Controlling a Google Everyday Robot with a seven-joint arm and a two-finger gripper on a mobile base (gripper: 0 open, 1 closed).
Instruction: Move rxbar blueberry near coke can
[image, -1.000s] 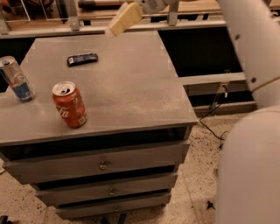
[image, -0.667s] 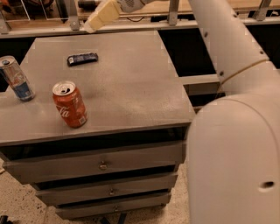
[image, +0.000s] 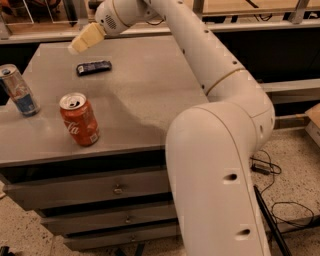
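The rxbar blueberry (image: 94, 67), a flat dark navy bar, lies on the grey cabinet top (image: 145, 90) toward the back left. The coke can (image: 79, 119), red with white script, stands upright near the front left edge. My gripper (image: 80, 42) with cream fingers hangs above the back of the top, just up and left of the bar, apart from it. The white arm reaches in from the right foreground and hides much of the right side.
A slim silver-and-blue can (image: 18, 90) stands at the far left edge of the top. The cabinet has drawers (image: 100, 190) below. A rail and shelving run behind. Cables (image: 270, 175) lie on the speckled floor at the right.
The arm has swung left and forward, filling more of the right side. The gripper moved left and down toward the bar. The bar and both cans have not moved.
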